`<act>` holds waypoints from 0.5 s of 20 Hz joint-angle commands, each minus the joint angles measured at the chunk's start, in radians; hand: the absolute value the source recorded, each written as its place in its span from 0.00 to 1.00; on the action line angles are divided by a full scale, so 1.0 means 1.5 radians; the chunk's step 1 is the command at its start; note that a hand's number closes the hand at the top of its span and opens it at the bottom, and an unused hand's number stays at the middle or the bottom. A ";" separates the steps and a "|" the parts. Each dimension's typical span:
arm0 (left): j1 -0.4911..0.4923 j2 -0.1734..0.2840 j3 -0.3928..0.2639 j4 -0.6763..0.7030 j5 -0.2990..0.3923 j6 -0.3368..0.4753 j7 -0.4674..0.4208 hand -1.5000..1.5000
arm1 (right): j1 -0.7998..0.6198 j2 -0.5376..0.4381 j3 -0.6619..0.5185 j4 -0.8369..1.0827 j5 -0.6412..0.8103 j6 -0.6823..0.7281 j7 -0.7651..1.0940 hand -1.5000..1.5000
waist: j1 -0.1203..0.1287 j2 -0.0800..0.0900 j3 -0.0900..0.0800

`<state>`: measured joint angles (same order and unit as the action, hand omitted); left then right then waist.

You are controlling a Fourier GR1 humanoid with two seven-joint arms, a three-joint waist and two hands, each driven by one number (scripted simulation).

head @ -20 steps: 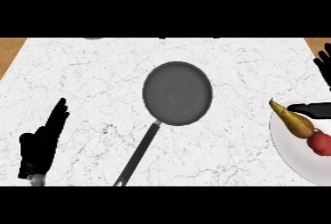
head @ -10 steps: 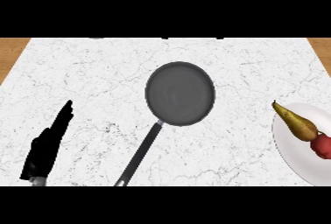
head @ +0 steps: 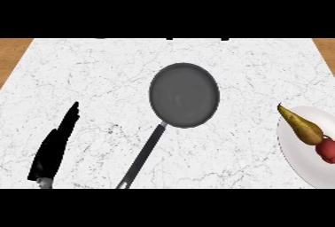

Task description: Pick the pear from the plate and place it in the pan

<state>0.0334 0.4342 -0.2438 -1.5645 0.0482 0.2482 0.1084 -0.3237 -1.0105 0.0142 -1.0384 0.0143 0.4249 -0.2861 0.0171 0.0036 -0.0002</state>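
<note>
A yellow-brown pear (head: 302, 126) with a round red fruit beside it lies on a white plate (head: 294, 150) at the counter's right edge, its pointed tip reaching over the plate's rim toward the upper left. The dark grey pan (head: 184, 95) sits mid-counter, its long handle running down toward the lower left. My left hand (head: 56, 146) rests at the lower left with straight fingers pointing up, holding nothing. My right hand shows nowhere in the head view.
The white marble counter (head: 98, 75) has wooden strips at its far left and right corners. Part of the plate is cut off by the view's right edge.
My right hand, seen a second ago at the right edge by the pear, has left the view. The pear and pan lie as before; the view has shifted slightly.
</note>
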 commanded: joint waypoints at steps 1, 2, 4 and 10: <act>-0.011 0.008 0.026 0.001 0.009 -0.021 0.011 0.50 | -0.056 0.011 0.046 -0.005 0.051 0.047 0.035 0.00 | 0.001 -0.001 0.000; 0.018 -0.011 0.013 0.004 -0.010 -0.001 -0.013 0.50 | -0.027 0.016 0.049 -0.073 0.050 0.037 0.072 0.00 | -0.007 -0.003 0.000; 0.009 -0.011 0.028 0.040 -0.007 -0.025 -0.037 0.50 | -0.050 0.020 0.041 -0.072 0.059 0.055 0.116 0.00 | -0.008 -0.002 0.000; 0.026 -0.008 0.024 -0.065 -0.024 -0.021 0.044 0.50 | -0.098 0.061 0.072 -0.065 0.091 0.120 0.211 0.00 | -0.003 -0.002 0.000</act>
<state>0.0565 0.4236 -0.2083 -1.5974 0.0256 0.2187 0.1302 -0.4369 -0.9382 0.0985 -1.1458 0.1160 0.5433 -0.0260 0.0106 0.0000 -0.0006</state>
